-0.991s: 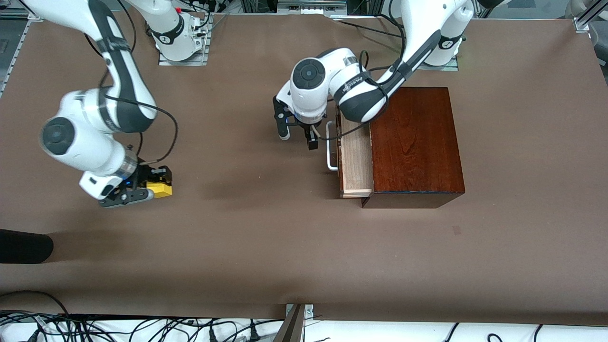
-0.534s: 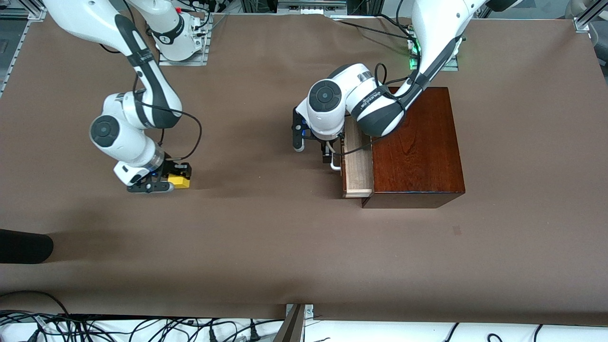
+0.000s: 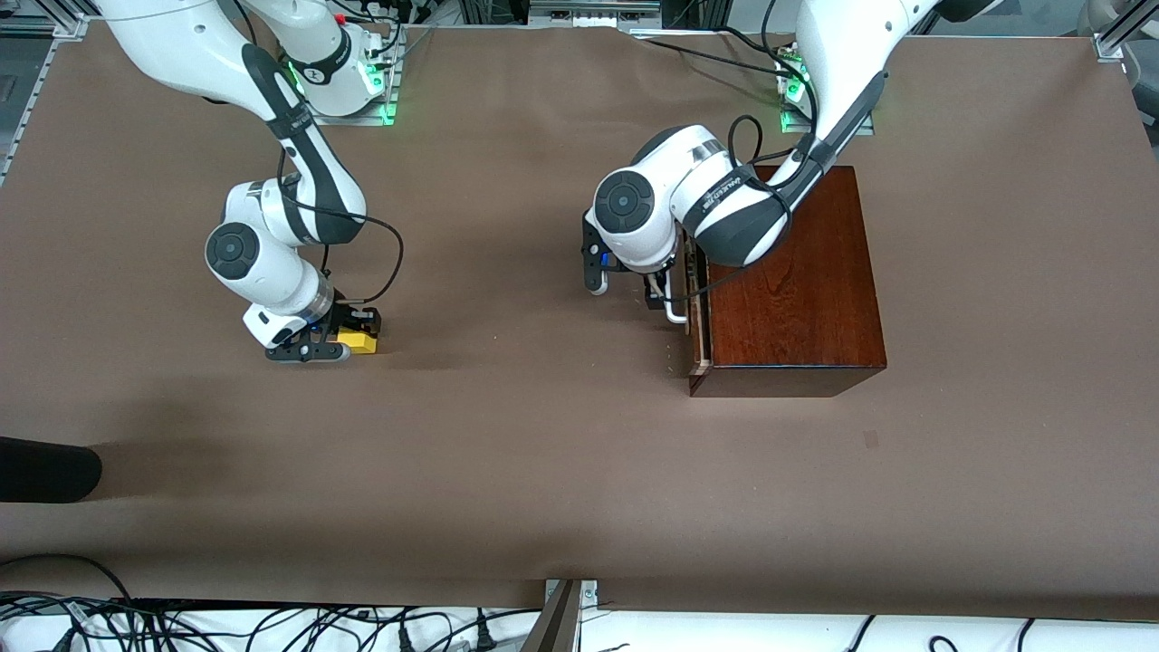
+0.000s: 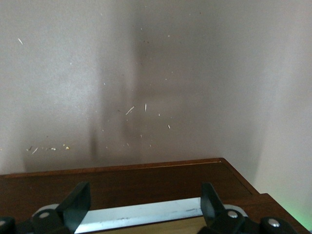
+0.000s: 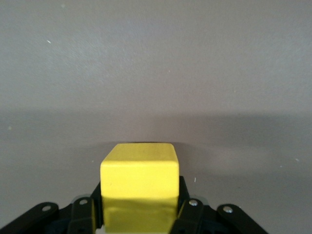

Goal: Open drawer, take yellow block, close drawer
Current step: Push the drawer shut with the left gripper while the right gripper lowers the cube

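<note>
The mahogany box (image 3: pixel 792 281) stands at the left arm's end of the table. Its drawer (image 3: pixel 696 317) is pushed almost fully in, with only a thin pale edge showing. My left gripper (image 3: pixel 625 285) is open in front of the drawer, its fingers spread beside the white bar handle (image 3: pixel 675 313). In the left wrist view the handle (image 4: pixel 141 214) lies between the wide-open fingers (image 4: pixel 78 202), against the dark drawer front (image 4: pixel 126 183). My right gripper (image 3: pixel 349 341) is shut on the yellow block (image 3: pixel 361 342), low over the table toward the right arm's end. The block (image 5: pixel 139 183) shows at the bottom centre of the right wrist view between the pads.
A dark rounded object (image 3: pixel 45 469) lies at the table's edge at the right arm's end, nearer to the front camera. Cables (image 3: pixel 272 625) run along the front edge below the table. Bare brown table (image 3: pixel 507 435) lies between the two grippers.
The left gripper has moved toward the box and the drawer has slid from well open to almost shut. The right arm has carried the yellow block toward the middle of the table.
</note>
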Available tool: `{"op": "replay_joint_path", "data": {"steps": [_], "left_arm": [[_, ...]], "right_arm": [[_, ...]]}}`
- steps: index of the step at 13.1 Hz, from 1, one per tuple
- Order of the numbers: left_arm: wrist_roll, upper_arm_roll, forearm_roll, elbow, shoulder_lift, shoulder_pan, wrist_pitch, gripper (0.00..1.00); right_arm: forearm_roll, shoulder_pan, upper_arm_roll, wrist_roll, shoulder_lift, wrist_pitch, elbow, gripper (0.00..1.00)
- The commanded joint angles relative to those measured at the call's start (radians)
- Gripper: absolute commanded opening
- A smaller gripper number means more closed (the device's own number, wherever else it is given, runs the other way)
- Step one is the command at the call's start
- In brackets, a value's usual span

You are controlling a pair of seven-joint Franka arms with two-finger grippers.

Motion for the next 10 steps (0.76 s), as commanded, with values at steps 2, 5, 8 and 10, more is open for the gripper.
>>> {"op": "replay_joint_path", "data": {"steps": [2,5,8,10], "left_arm": [[0.01,0.002,0.052,-0.004,-0.018,0.009,-0.067,1.0],[0.009,0.002,0.052,-0.004,-0.018,0.009,-0.077,1.0],[-0.006,-0.001,0.049,0.0,-0.055,0.014,-0.086,1.0],[-0.1,-0.009,0.032,0.011,-0.122,0.049,-0.124,1.0]], "right_arm": [[-0.023,-0.006,0.0,0.001,0.014,0.035,-0.02,0.0],[-0.024,-0.006,0.0,-0.002,0.011,0.034,-0.009,0.99],[-0.032,-0.008,-0.017,-0.083,-0.018,0.025,0.04,1.0],[-0.026,-0.008,-0.02,-0.082,-0.07,-0.053,0.095,1.0]]}}
